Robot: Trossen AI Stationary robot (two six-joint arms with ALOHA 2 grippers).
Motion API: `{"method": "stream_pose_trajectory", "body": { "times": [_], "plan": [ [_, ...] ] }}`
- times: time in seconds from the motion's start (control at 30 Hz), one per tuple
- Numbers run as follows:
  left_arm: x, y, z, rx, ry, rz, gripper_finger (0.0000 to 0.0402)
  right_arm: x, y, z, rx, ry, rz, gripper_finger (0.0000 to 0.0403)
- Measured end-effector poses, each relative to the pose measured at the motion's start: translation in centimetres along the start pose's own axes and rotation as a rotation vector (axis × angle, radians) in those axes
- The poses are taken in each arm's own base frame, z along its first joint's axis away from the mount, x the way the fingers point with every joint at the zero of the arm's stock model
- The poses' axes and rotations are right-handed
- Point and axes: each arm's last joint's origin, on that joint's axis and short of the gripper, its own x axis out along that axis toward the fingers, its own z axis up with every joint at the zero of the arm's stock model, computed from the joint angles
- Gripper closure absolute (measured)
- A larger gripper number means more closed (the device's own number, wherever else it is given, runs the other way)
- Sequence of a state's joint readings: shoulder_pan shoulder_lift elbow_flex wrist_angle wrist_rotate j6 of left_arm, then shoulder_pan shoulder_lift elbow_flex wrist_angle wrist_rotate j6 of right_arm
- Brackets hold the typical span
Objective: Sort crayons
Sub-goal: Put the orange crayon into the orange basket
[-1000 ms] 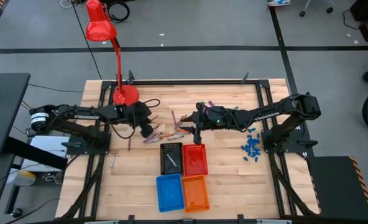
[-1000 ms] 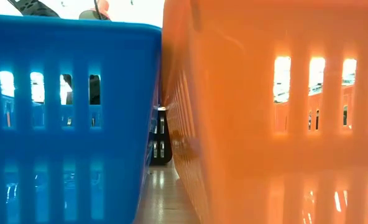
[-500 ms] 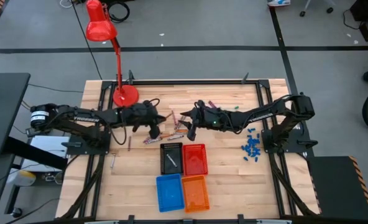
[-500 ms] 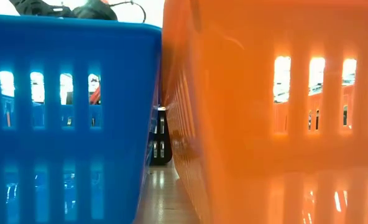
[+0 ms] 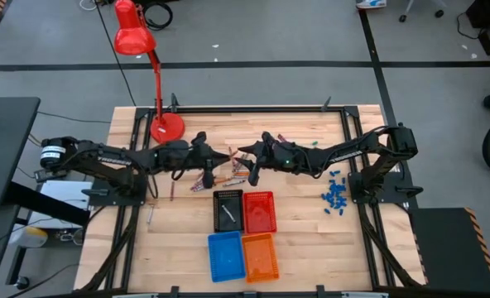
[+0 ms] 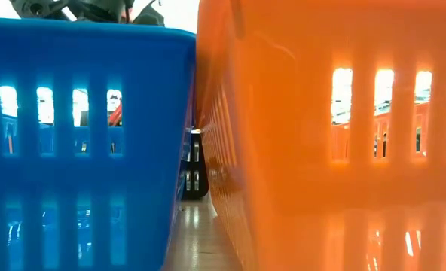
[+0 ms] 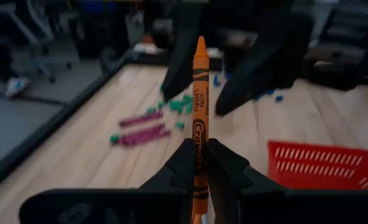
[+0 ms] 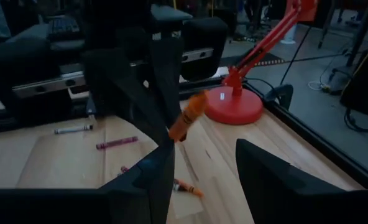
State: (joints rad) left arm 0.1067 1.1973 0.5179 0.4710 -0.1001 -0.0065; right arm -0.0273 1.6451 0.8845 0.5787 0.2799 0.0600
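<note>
An orange crayon (image 7: 199,106) is lifted off the table, with my left gripper (image 7: 199,171) shut on it near the table's middle (image 5: 218,157). Its pointed tip aims at my right gripper (image 5: 247,159), which faces it from the right. That gripper is open (image 8: 199,171), a short way from the crayon (image 8: 187,117), and touches nothing. More crayons lie flat on the wood: maroon ones (image 7: 140,134), a loose cluster (image 5: 220,179) below the grippers, a grey one (image 8: 72,130) and an orange one (image 8: 187,186). My left gripper pinches the orange crayon's lower half (image 7: 199,158) between its two fingers. The fingers come nearly level from the table's left and lie along the crayon. The pointed end sticks out past the fingertips, and the crayon is clear of the table.
Black (image 5: 228,209), red (image 5: 260,211), blue (image 5: 226,257) and orange (image 5: 260,257) baskets sit in a block toward the near edge. Blue pieces (image 5: 336,197) lie at the right, green pieces (image 7: 181,104) toward the far side. A red lamp (image 5: 166,126) stands at far left.
My left gripper has risen from the crayon cluster, tipped from pointing down to nearly level, and swung toward my right gripper. The orange crayon has come up off the table with it.
</note>
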Motion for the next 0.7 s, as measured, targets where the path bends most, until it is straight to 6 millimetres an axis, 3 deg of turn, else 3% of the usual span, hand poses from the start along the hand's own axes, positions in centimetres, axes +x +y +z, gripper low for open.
{"method": "stream_pose_trajectory", "body": {
  "times": [0.7],
  "plan": [
    [-0.3, -1.0, 1.8, 0.012, -0.186, -0.038, 0.0365, -0.4, 0.6, 2.5, 0.014, -0.254, 0.186, 0.0233]
  ]
}}
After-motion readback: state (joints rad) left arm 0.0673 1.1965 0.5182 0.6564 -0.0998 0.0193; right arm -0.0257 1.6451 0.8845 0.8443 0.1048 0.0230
